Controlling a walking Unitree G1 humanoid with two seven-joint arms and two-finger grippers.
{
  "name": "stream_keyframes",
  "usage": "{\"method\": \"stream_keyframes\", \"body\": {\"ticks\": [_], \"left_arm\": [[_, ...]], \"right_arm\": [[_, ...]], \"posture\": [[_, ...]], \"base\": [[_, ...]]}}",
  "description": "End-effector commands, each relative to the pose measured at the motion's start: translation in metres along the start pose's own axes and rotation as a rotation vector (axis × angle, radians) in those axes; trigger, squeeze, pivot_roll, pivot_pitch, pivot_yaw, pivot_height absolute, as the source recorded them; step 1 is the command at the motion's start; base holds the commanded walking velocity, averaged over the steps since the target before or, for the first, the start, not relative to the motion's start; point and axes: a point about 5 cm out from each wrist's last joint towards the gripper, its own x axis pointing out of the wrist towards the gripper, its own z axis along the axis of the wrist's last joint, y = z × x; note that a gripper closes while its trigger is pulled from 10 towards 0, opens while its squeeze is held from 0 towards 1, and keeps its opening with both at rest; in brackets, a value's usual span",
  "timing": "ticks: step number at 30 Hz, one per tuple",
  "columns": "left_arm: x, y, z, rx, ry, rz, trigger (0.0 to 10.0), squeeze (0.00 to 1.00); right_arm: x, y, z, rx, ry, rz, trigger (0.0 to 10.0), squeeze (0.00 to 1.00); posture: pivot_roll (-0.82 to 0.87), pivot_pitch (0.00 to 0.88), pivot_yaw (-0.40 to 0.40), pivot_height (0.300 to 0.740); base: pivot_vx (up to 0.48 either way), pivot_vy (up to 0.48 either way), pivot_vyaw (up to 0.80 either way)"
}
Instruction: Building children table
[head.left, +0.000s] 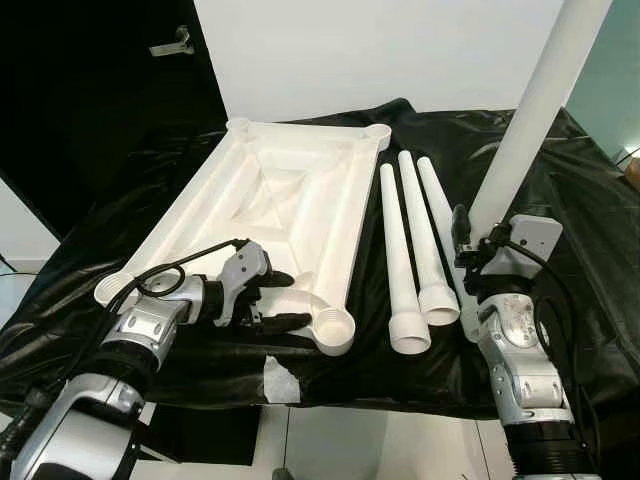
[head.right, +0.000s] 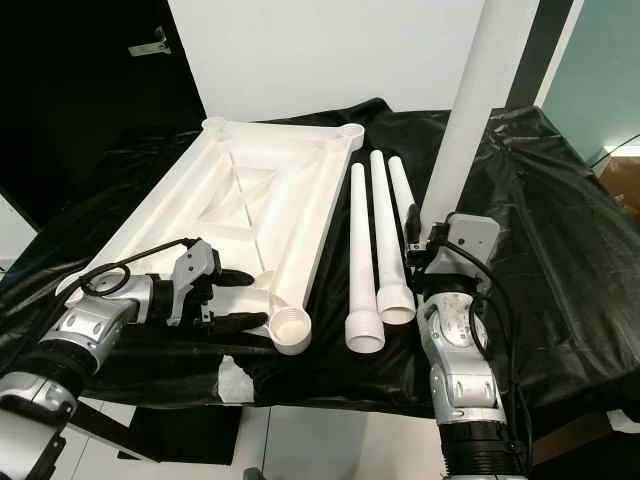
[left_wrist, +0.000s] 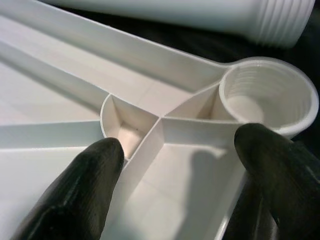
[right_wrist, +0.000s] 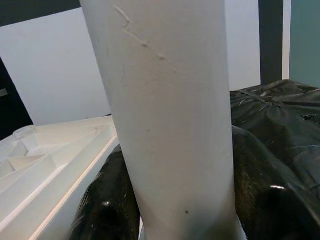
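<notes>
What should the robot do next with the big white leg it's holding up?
Probably swing the leg in the right gripper over to the near corner socket of the upside-down tabletop. That socket is empty, and the left gripper is open around that corner.

A bare indoor room set up as an assembly workspace.

A table draped in shiny black plastic sheeting (head.left: 560, 200) stands against a plain white wall (head.left: 380, 50), with a black door (head.left: 100, 100) carrying a metal handle (head.left: 172, 42) to the left and a teal wall (head.left: 610, 80) to the right. White plastic furniture parts (head.left: 290, 190) lie spread on the sheeting; a light floor (head.right: 330, 445) shows below.
</notes>
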Motion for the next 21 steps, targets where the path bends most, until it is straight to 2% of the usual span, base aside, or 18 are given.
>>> {"method": "stream_keyframes", "body": {"ticks": [1,2,3,4,5,6,7,8,9,10,11,13,16,18,20,21], "left_arm": [[-0.008,-0.006,-0.024,-0.021,0.139,-0.003,10.0,0.22],[-0.011,-0.009,-0.022,-0.043,0.103,-0.053,10.0,0.22],[-0.011,-0.009,-0.022,-0.043,0.103,-0.053,10.0,0.22],[-0.015,-0.011,-0.018,-0.067,0.044,-0.093,10.0,0.23],[-0.015,-0.011,-0.018,-0.067,0.044,-0.093,10.0,0.23],[-0.019,-0.011,-0.011,-0.095,-0.030,-0.118,10.0,0.24],[-0.024,-0.010,-0.003,-0.118,-0.104,-0.142,10.0,0.36],[-0.024,-0.010,-0.003,-0.118,-0.104,-0.142,10.0,0.36],[-0.027,-0.009,0.001,-0.129,-0.146,-0.152,10.0,0.36],[-0.032,-0.009,0.007,-0.143,-0.204,-0.168,10.0,0.42],[-0.036,-0.008,0.013,-0.154,-0.256,-0.185,10.0,0.42],[-0.036,-0.008,0.013,-0.154,-0.256,-0.185,10.0,0.42],[-0.042,-0.008,0.019,-0.156,-0.314,-0.219,10.0,0.42],[-0.043,-0.014,0.012,-0.124,-0.248,-0.257,10.0,0.42],[-0.043,-0.014,0.012,-0.124,-0.248,-0.257,10.0,0.42],[-0.041,-0.019,0.004,-0.110,-0.189,-0.284,10.0,0.50]], "right_arm": [[0.001,0.001,0.003,0.006,-0.014,0.004,10.0,0.00],[0.001,0.001,0.003,0.006,-0.014,0.005,10.0,0.00],[0.001,0.001,0.003,0.006,-0.014,0.005,10.0,0.00],[0.001,0.001,0.003,0.006,-0.014,0.006,10.0,0.00],[0.001,0.001,0.003,0.006,-0.014,0.006,10.0,0.00],[0.002,0.000,0.003,0.005,-0.014,0.007,10.0,0.00],[0.002,0.001,0.003,0.005,-0.013,0.008,10.0,0.00],[0.002,0.001,0.003,0.005,-0.013,0.008,10.0,0.00],[0.002,0.001,0.003,0.005,-0.012,0.009,10.0,0.00],[0.002,0.002,0.002,0.006,-0.010,0.012,10.0,0.00],[0.002,0.003,0.002,0.007,-0.009,0.014,10.0,0.00],[0.002,0.003,0.002,0.007,-0.009,0.014,10.0,0.00],[0.003,0.004,0.002,0.008,-0.008,0.017,10.0,0.00],[0.003,0.004,0.001,0.010,-0.007,0.016,10.0,0.00],[0.003,0.004,0.001,0.010,-0.007,0.016,10.0,0.00],[0.003,0.004,0.001,0.011,-0.008,0.016,10.0,0.00]], "posture": [[-0.13,0.014,0.060,0.740],[-0.12,0.013,0.058,0.740],[-0.12,0.013,0.058,0.740],[-0.12,0.012,0.057,0.740],[-0.12,0.012,0.057,0.740],[-0.12,0.011,0.056,0.740],[-0.12,0.011,0.055,0.740],[-0.12,0.011,0.055,0.740],[-0.12,0.011,0.055,0.740],[-0.11,0.011,0.054,0.740],[-0.11,0.011,0.053,0.740],[-0.11,0.011,0.053,0.740],[-0.11,0.011,0.056,0.740],[-0.11,0.011,0.056,0.740],[-0.11,0.011,0.056,0.740],[-0.11,0.011,0.056,0.740]], "base": [[0.000,0.000,0.00],[0.000,0.000,0.00],[0.000,0.000,0.00],[0.000,0.000,0.00],[0.000,0.000,0.00],[0.000,0.000,0.00],[0.000,0.000,0.00],[0.000,0.000,0.00],[0.000,0.000,0.00],[0.000,0.000,0.00],[0.000,0.000,0.00],[0.000,0.000,0.00],[0.000,0.000,0.00],[0.000,0.000,0.00],[0.000,0.000,0.00],[0.000,0.000,0.00]]}}
